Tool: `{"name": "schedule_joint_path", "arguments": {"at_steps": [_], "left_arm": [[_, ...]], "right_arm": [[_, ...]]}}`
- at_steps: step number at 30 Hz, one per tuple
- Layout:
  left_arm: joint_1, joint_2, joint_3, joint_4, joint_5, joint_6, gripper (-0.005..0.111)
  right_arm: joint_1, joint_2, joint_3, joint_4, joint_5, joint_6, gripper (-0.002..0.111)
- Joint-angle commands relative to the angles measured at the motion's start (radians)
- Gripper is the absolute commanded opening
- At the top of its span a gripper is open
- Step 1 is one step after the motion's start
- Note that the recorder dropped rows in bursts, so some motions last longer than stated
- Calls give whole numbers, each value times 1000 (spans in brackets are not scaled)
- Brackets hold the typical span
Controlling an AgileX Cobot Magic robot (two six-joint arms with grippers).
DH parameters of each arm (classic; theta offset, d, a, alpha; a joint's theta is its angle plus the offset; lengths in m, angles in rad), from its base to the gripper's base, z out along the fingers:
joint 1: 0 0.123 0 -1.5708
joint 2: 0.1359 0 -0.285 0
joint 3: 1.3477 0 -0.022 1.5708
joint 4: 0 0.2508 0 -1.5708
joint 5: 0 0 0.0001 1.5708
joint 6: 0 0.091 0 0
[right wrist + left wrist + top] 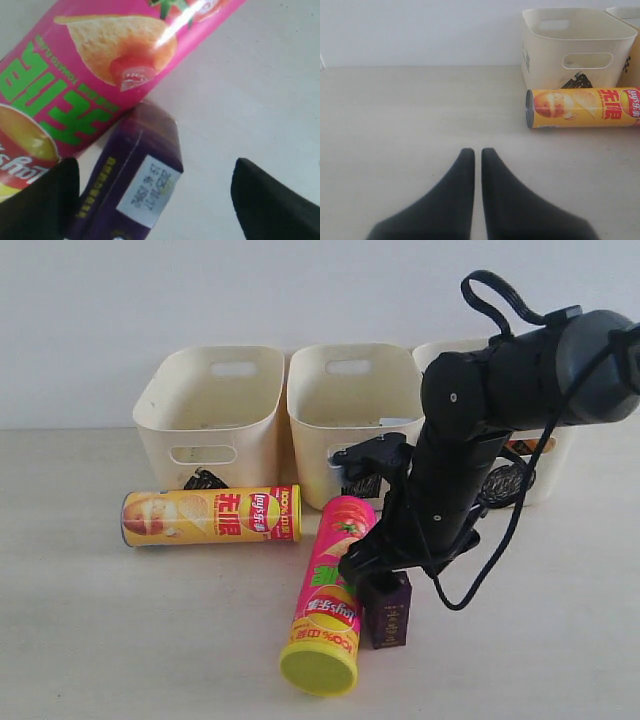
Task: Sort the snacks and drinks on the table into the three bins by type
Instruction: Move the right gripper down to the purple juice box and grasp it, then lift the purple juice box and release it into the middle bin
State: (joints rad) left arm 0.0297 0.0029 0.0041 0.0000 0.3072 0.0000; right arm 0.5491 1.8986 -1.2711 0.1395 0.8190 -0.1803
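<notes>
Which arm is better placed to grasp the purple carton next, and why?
Right: the right claw hangs open over the purple carton; the left claw is shut, its view showing no carton.

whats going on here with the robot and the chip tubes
A two-armed robot is sorting snacks and drinks into three cream bins at the back of the table. The right gripper is open, lowered around the dark purple drink carton, which stands beside the pink chip tube; it has not closed on it. The left gripper is shut over bare table, holding nothing. The pink tube and the yellow chip tube lie on their sides, not yet binned.
</notes>
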Motion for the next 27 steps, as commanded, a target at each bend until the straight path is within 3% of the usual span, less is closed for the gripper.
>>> {"name": "schedule_joint_path", "arguments": {"at_steps": [1, 2, 4, 27], "left_arm": [[0, -3, -4, -7, -14, -9, 4], [0, -3, -4, -7, -14, -9, 4], [0, -3, -4, -7, -14, -9, 4], [0, -3, -4, -7, -14, -9, 4]], "right_arm": [[2, -1, 3, -23, -8, -3, 51], [2, -1, 3, -23, -8, -3, 42], [2, -1, 3, -23, -10, -3, 39], [2, 53, 3, -48, -26, -5, 35]]}}
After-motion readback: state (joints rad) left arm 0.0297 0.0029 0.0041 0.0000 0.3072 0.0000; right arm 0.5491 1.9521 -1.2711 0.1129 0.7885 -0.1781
